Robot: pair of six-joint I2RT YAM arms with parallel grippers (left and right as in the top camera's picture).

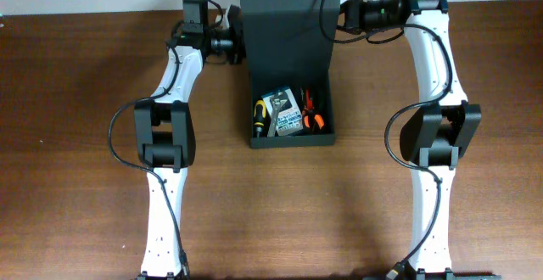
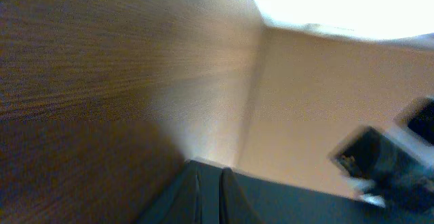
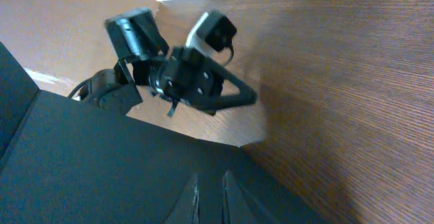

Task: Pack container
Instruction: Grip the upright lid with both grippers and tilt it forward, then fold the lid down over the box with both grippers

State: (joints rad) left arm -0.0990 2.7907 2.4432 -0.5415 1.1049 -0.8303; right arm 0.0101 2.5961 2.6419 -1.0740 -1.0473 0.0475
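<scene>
The container (image 1: 288, 141), a dark green-black box, stands open at the table's middle back. Its flap lid (image 1: 284, 25) is raised and covers the box's rear half. Inside lie a yellow-handled screwdriver (image 1: 260, 115), a blue-and-white card pack (image 1: 284, 110) and orange-handled pliers (image 1: 314, 119). My left gripper (image 1: 240, 42) is at the lid's left edge. In the left wrist view its fingers (image 2: 211, 197) are nearly closed on the dark lid (image 2: 305, 207). My right gripper (image 1: 342, 14) is at the lid's right edge, with its fingers (image 3: 210, 200) nearly closed on the lid (image 3: 102, 170).
The brown wooden table (image 1: 85, 76) extends on both sides of the box. The left arm's wrist (image 3: 183, 75) shows across the lid in the right wrist view. The right arm (image 2: 386, 163) shows blurred in the left wrist view. A pale wall lies behind the table.
</scene>
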